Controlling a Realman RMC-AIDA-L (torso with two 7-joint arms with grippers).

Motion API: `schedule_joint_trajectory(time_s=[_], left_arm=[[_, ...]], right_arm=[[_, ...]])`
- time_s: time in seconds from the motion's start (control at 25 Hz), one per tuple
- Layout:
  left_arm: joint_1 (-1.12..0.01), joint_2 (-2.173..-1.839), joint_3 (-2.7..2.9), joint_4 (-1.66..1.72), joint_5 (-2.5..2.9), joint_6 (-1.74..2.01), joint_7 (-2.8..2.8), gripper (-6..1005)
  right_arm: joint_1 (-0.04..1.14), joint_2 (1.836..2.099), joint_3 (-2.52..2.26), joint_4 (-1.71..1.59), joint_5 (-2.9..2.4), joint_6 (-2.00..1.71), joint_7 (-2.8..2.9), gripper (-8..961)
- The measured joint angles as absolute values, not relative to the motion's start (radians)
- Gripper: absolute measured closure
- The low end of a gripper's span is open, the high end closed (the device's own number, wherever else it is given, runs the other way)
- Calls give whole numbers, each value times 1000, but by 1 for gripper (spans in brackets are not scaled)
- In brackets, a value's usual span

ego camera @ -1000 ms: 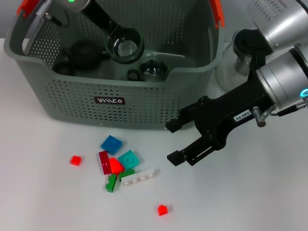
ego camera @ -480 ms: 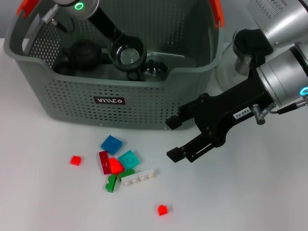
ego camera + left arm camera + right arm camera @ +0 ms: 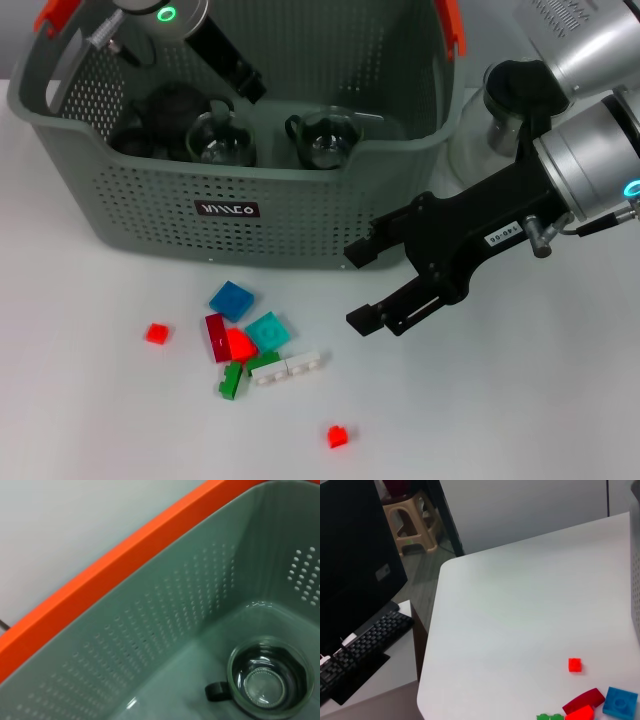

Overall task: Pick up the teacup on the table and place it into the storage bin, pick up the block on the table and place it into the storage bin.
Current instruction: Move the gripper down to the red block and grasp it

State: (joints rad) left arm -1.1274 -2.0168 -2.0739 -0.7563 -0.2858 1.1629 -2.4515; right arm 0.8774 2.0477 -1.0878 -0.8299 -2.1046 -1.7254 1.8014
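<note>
My left gripper point(image 3: 243, 82) sits in the upper left of the head view, over the large grey-green perforated plastic storage bin point(image 3: 300, 215); its fingertips are hard to make out, so I cannot tell how they stand. Nothing visibly hangs from it. Two clear glass teacups stand upright on the bin floor: one point(image 3: 220, 140) at left beside a dark round teapot point(image 3: 170, 110), one point(image 3: 322, 138) at centre with its handle toward the left. My right gripper point(image 3: 362, 290) hovers right of centre above the white table point(image 3: 500, 400), jaws spread wide, empty. Loose plastic blocks lie lower left, a blue square one point(image 3: 231, 299) nearest the bin.
</note>
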Motion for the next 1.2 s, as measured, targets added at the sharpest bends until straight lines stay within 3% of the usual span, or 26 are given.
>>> schedule_joint_trajectory(time_s=[0.36, 0.56, 0.88, 1.2], left_arm=[[-1061, -2034, -2148, -1007, -312, 1272, -2452, 472], [-993, -2036, -2286, -1176, -503, 1415, -2380, 237], [-832, -1995, -2425, -1218, -977, 1651, -2224, 189], [-664, -2002, -2429, -1277, -1250, 1838, -2096, 190]], right_arm=[[877, 2045, -1080, -833, -2105, -1726, 1797, 57], [877, 2045, -1075, -842, -2104, -1726, 1793, 57], [877, 2028, -1074, -843, -2100, -1743, 1776, 57], [879, 2015, -1075, -843, -2103, -1774, 1771, 57]])
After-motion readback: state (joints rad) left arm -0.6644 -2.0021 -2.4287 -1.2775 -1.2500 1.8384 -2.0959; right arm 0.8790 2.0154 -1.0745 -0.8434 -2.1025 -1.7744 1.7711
